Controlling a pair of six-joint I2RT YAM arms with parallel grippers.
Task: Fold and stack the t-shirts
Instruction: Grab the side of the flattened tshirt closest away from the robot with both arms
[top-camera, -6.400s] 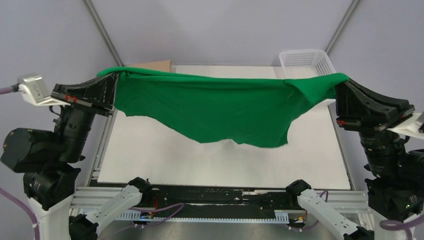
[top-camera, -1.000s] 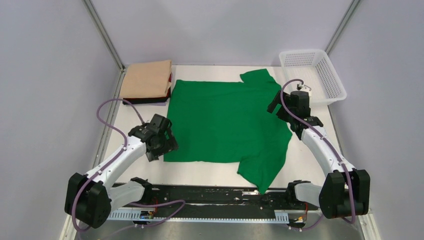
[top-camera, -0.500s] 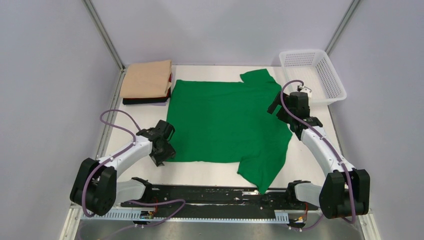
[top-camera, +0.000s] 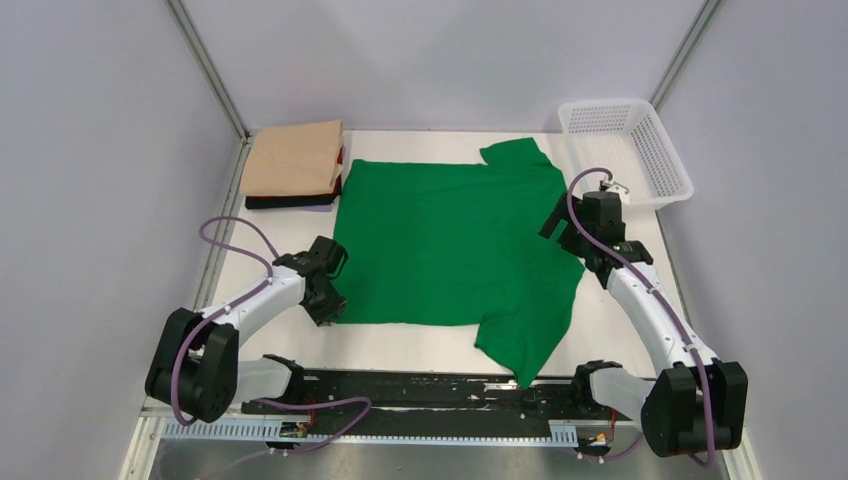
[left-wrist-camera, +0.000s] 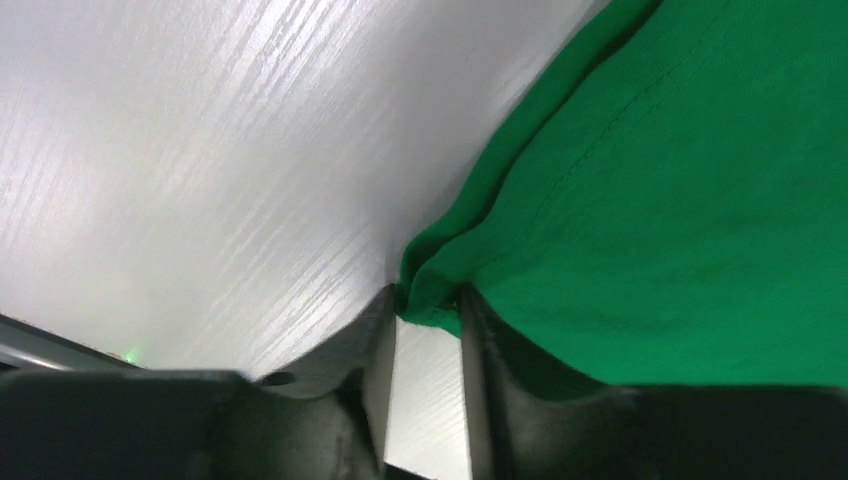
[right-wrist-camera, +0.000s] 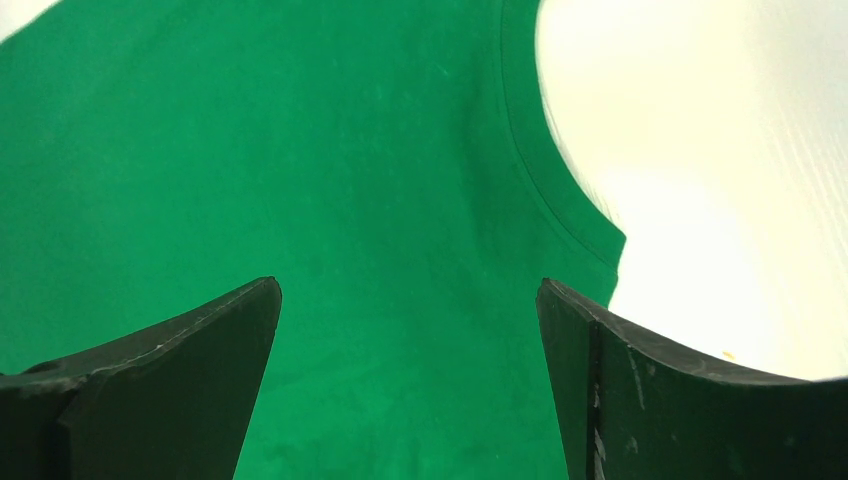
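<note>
From above, we see the green t-shirt spread flat on the table, with the tan t-shirt folded at the far left corner. Our left end effector sits at the green shirt's near-left hem corner, and the right end effector hovers by the collar.

At the left wrist, the fingers pinch a small bunch of hem. We judge a deeper bite wise before lifting, or the cloth may slip.

At the right wrist, the jaws stand spread wide above the cloth beside the neckline, gripping nothing.
</note>
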